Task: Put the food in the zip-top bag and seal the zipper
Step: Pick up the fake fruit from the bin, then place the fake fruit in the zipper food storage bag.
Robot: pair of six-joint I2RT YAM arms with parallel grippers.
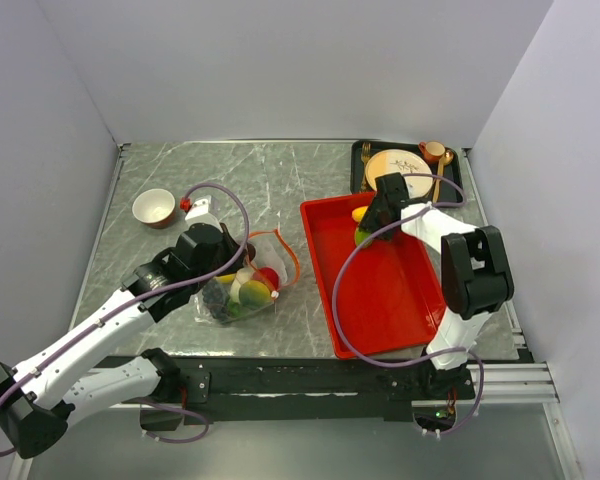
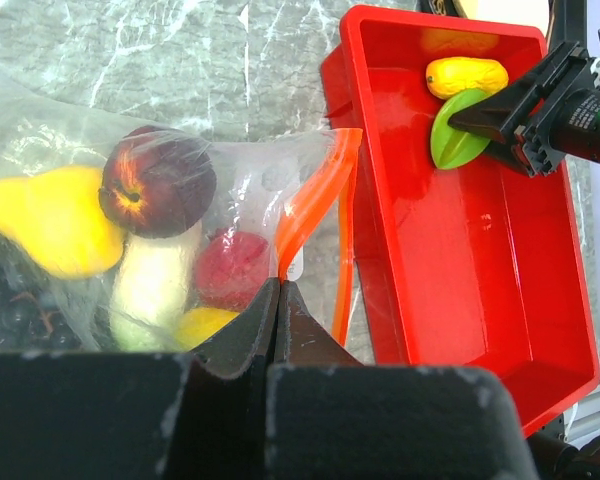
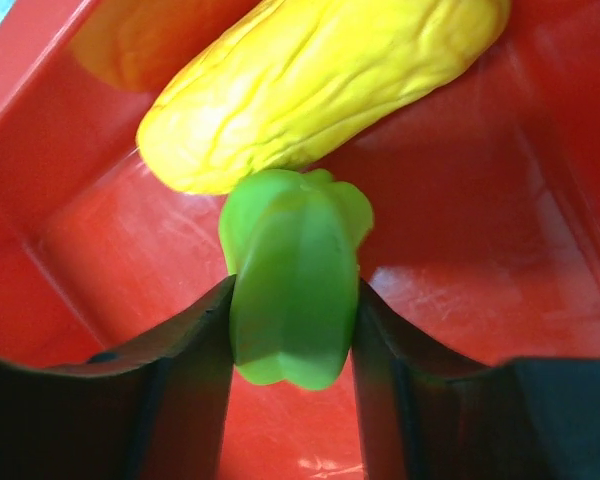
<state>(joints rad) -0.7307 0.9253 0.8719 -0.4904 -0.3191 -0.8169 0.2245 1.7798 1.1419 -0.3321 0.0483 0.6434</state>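
Observation:
The clear zip-top bag (image 1: pixel 242 290) lies left of centre, with several toy foods inside: a yellow piece (image 2: pixel 45 220), a dark red peach (image 2: pixel 158 180), a white piece, a red piece and dark grapes. Its orange-red zipper (image 2: pixel 315 200) curves open. My left gripper (image 2: pixel 277 285) is shut on the bag's edge at the zipper, by a small white tag. My right gripper (image 3: pixel 295 300) is shut on a green toy pepper (image 3: pixel 295 280) near the far end of the red tray (image 1: pixel 385 300). A yellow toy corn (image 3: pixel 320 80) lies just beyond it in the tray.
A dark tray (image 1: pixel 360 160) at the back right holds a cream plate (image 1: pixel 397 168), gold cutlery and a small cup. A white bowl (image 1: pixel 154 208) stands at the back left. Grey walls close in the table.

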